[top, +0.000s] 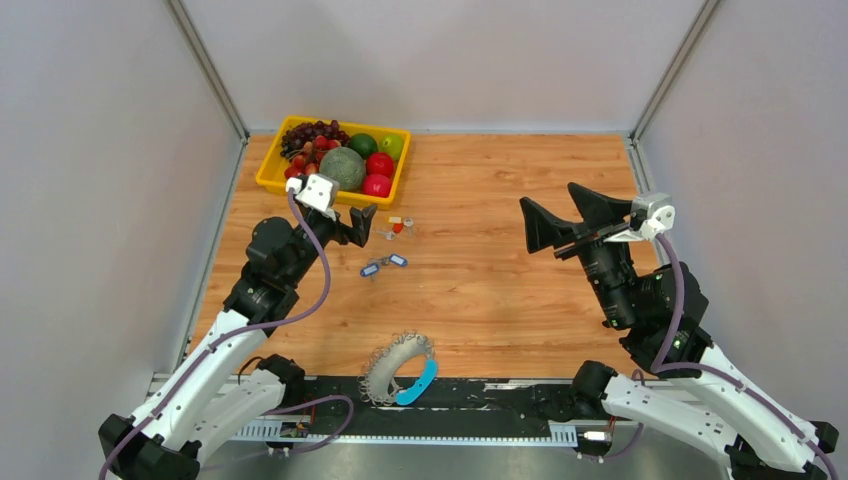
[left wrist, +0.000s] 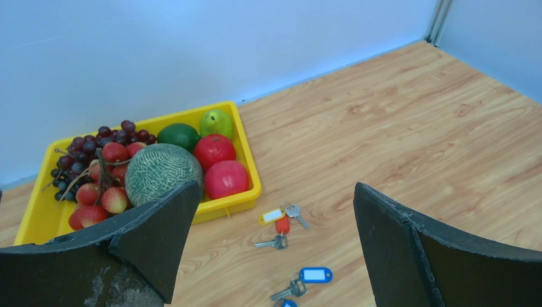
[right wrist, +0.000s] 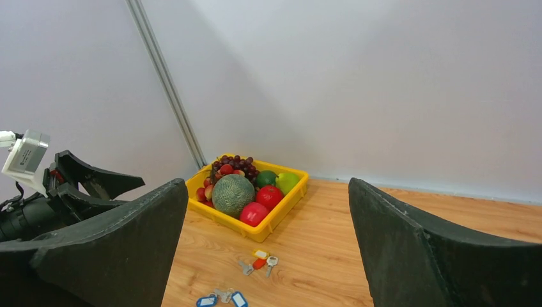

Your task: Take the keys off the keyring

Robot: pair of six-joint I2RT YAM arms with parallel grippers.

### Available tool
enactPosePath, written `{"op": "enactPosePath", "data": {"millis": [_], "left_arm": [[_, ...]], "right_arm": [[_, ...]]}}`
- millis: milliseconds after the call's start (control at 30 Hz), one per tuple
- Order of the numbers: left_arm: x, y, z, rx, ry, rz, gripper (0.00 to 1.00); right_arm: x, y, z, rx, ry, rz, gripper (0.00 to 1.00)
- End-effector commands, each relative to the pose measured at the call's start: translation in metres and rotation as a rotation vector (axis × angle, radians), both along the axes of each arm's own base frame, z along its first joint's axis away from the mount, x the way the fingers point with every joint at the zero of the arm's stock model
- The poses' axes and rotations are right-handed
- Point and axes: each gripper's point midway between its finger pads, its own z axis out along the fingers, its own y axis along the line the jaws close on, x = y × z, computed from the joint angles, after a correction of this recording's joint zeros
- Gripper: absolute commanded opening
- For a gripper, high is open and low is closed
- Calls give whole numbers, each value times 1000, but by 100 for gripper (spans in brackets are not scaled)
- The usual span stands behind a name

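The keyring (top: pixel 385 362), a hoop with one blue arc and a fringe of small silvery pieces, lies at the table's near edge between the arm bases. Loose keys lie in the middle left. One cluster with yellow and red tags (top: pixel 397 227) (left wrist: pixel 278 220) (right wrist: pixel 259 261) sits in front of the tray. A blue-tagged pair (top: pixel 383 266) (left wrist: pixel 314 275) (right wrist: pixel 220 298) lies nearer. My left gripper (top: pixel 352 225) (left wrist: pixel 276 188) hovers open just left of the keys, nothing between its fingers. My right gripper (top: pixel 547 193) (right wrist: pixel 267 185) hangs open and empty over the right half, facing the keys.
A yellow tray (top: pixel 270 175) (left wrist: pixel 250 167) (right wrist: pixel 281 217) at the back left holds a melon, apples, grapes, strawberries and green fruit. White walls enclose the wooden table on three sides. A black rail with cables runs along the near edge.
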Motion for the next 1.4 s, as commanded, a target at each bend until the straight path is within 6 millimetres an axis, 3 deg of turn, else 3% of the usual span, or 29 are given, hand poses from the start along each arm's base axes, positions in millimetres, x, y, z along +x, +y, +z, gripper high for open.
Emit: {"op": "enactPosePath", "data": {"millis": [0, 467, 633, 667, 700, 733, 767, 933, 1033, 1200, 1367], "left_arm": [[-3, 1, 27, -24, -67, -5, 100], [5, 7, 16, -20, -38, 45, 100], [4, -5, -4, -78, 127, 15, 100], [0, -9, -22, -62, 221, -6, 100], [-2, -10, -18, -67, 247, -9, 100], [-9, -9, -36, -46, 336, -4, 100], [-13, -10, -35, -46, 358, -11, 100], [-69, -29, -75, 3, 535, -104, 98], [-87, -34, -112, 35, 624, -84, 95], [-107, -49, -166, 20, 748, -54, 80], [-116, -62, -194, 47, 791, -32, 64]], "right_arm": [[3, -4, 2, 16, -7, -29, 100], [9, -2, 0, 7, 28, -49, 100], [17, 4, -5, -57, 93, -68, 100], [18, 2, -7, -63, 102, -76, 100], [18, 1, -8, -66, 107, -85, 100], [17, -2, -9, -69, 107, -91, 100], [16, -4, -9, -70, 104, -93, 100], [7, -15, -5, -54, 76, -89, 100], [4, -18, -2, -36, 69, -83, 100], [-2, -20, 3, -12, 57, -59, 100], [-5, -24, 6, -4, 50, -60, 100]]}}
